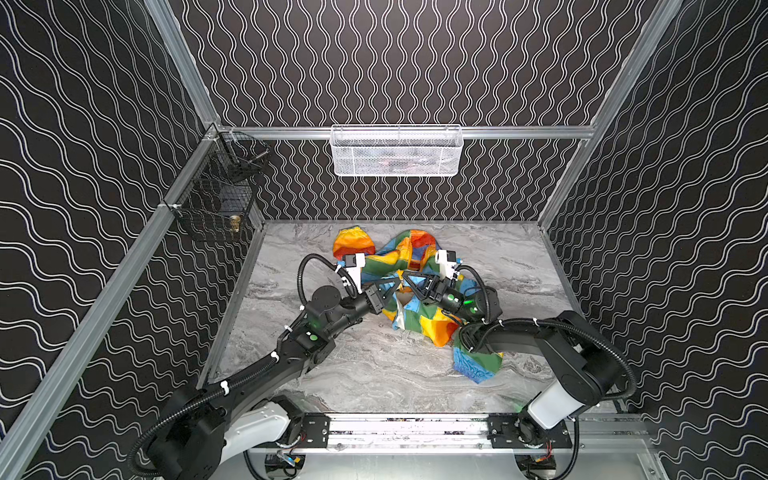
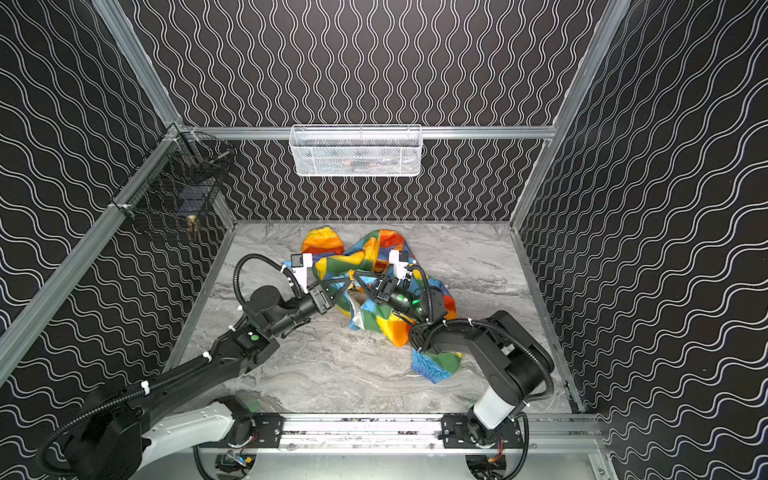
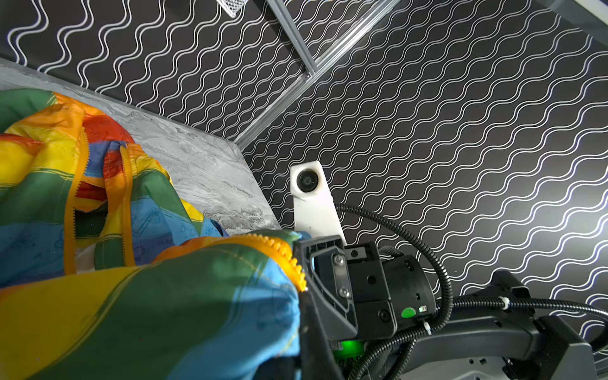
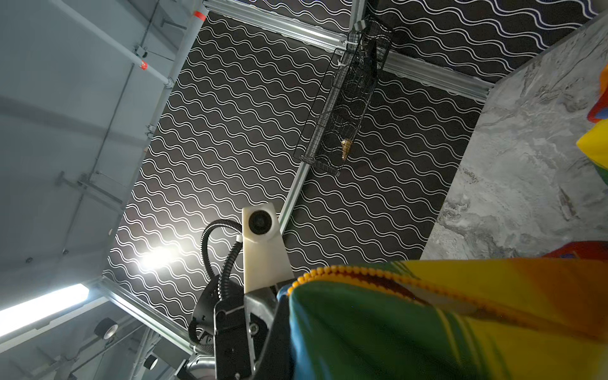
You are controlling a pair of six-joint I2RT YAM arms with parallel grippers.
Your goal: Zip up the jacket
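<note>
The jacket (image 1: 382,259) lies crumpled on the marble table (image 1: 374,374), rainbow striped, its front open. Both top views show my two grippers nearly meeting tip to tip above its middle. My left gripper (image 1: 397,286) is shut on a fold of the jacket beside the orange zipper teeth (image 3: 289,260). My right gripper (image 1: 405,276) is shut on the facing edge, where a row of zipper teeth (image 4: 345,271) runs along the fabric. In both wrist views the fabric is drawn up over the jaws and hides the fingertips. Further zipper bands (image 3: 70,204) lie apart.
A white mesh basket (image 1: 395,151) hangs on the back rail. A black wire basket (image 1: 216,199) hangs on the left rail. One jacket sleeve (image 1: 478,365) trails under the right arm, near the front. Enclosure walls stand close on three sides.
</note>
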